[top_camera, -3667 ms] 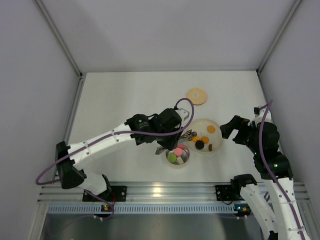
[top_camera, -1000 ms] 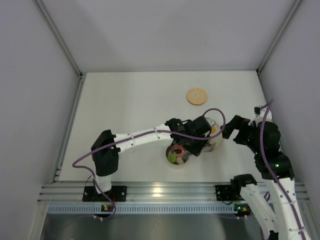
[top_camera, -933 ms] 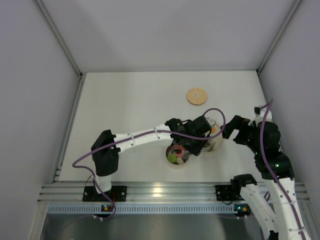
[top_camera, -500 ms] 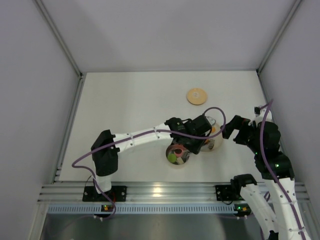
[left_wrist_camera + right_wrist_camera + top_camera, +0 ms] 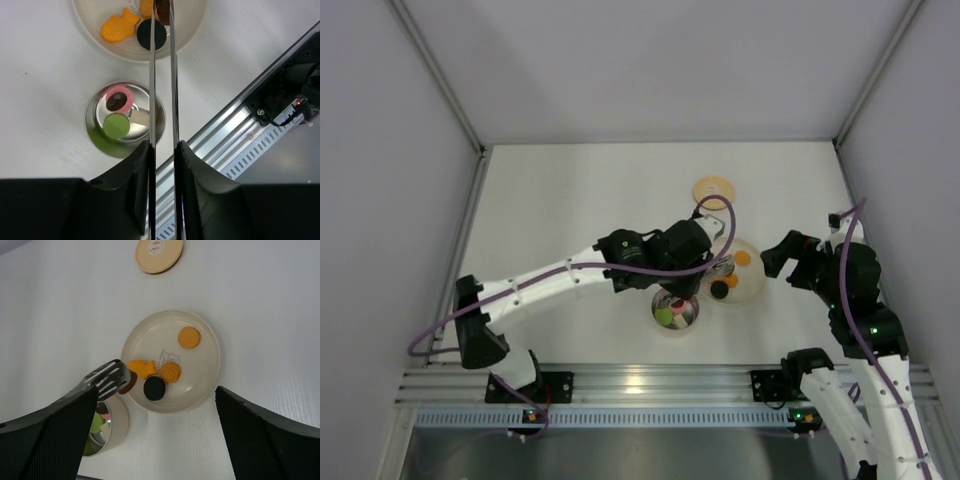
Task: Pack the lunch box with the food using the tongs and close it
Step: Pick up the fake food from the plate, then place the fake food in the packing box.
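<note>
Left tool (image 5: 162, 150) is clamped narrow on the tongs (image 5: 151, 90), and their tips pinch a small brown piece (image 5: 129, 382) at the rim of the plate (image 5: 202, 372), on the side nearest the lunch box (image 5: 92, 120). So my read is you're on the carry leg of the job. I can't tell how high the piece rides above the rim.

Tips for doing it well:
- Don't ease the squeeze mid-move. That bit is tiny and the tips are slotted, so it could slip out.
- Rise clear of the plate rim first, then slide across. The box sits just beside the plate, so it's a short hop.
- Aim for the open gap in the box. A green round, a pink ring and a pale bit are already in there.
- Get the tips low inside the steel wall before you let go, or the piece may bounce onto the desk (image 5: 60, 315).

Right tool (image 5: 778, 258) hangs wide open with nothing in it, off to the plate's right. The lid (image 5: 159, 250) lies beyond the plate, well apart from the box, for later.
</note>
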`<state>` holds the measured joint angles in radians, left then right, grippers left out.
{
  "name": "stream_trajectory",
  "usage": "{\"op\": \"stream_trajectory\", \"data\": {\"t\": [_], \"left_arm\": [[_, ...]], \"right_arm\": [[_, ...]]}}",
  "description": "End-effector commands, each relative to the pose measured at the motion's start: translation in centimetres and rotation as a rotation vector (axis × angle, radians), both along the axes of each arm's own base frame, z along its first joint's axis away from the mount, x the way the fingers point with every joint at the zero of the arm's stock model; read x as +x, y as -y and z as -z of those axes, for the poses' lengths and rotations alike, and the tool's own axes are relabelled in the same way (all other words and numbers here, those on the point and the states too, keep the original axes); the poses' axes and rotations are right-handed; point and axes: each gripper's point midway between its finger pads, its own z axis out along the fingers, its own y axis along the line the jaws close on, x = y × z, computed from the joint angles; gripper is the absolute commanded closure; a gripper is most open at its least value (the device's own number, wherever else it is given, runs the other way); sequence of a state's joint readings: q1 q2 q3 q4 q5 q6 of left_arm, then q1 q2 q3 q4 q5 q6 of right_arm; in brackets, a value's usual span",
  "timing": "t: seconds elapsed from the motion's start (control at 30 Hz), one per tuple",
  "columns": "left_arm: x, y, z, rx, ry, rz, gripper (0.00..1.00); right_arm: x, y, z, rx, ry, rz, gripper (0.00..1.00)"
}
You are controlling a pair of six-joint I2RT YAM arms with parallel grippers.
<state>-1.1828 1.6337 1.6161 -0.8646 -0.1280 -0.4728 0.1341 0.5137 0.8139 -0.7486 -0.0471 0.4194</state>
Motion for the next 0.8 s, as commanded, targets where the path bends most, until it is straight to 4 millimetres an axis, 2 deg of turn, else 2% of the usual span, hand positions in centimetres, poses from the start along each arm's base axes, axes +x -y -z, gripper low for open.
{"op": "stream_trajectory", "data": {"t": [0.0,0.03,0.1,0.13,0.17,0.2,0.23,0.3,0.43,0.6,0.63,0.77], "left_arm": [[-1.0,-4.0,-1.7,-0.001,0.023,-0.043,0.68],[-1.3,-5.0,-2.6,-0.022,0.028,-0.051,0.68],[-2.1,-7.0,-1.9,0.022,0.013,-0.059,0.67],[-2.5,-8.0,-2.5,0.004,0.012,-0.068,0.67],[-2.9,-8.8,-2.3,0.013,0.002,-0.07,0.66],[-3.4,-9.7,-1.5,0.032,-0.016,-0.079,0.66],[-3.8,-10.3,-1.8,0.012,-0.019,-0.081,0.66],[-4.5,-11.3,-1.3,0.022,-0.043,-0.081,0.66],[-5.7,-13.3,0.9,0.056,-0.082,-0.092,0.65],[-6.1,-13.4,1.1,0.043,-0.093,-0.085,0.63],[-6.0,-13.3,1.1,0.039,-0.09,-0.084,0.58],[-5.7,-12.8,0.6,0.033,-0.08,-0.076,0.54]], "right_arm": [[0.3,0.1,-1.4,0.003,0.03,0.005,0.01],[0.4,0.1,-1.4,0.003,0.03,0.004,0.0],[0.5,0.0,-1.3,0.006,0.025,0.0,0.01],[0.5,0.0,-1.3,0.007,0.024,0.002,0.01],[0.5,0.0,-1.2,0.009,0.024,0.0,0.01],[0.6,0.0,-1.3,0.008,0.027,0.003,0.01],[0.7,0.0,-1.3,0.008,0.027,0.003,0.0],[0.7,0.0,-1.2,0.007,0.027,0.006,0.0],[0.9,0.0,-1.1,0.011,0.025,0.009,0.01],[0.9,0.1,-0.7,0.008,0.016,0.01,0.01],[0.9,0.0,-0.7,0.008,0.019,0.008,0.01],[0.9,0.2,-0.6,-0.001,0.016,0.014,0.0]]}}
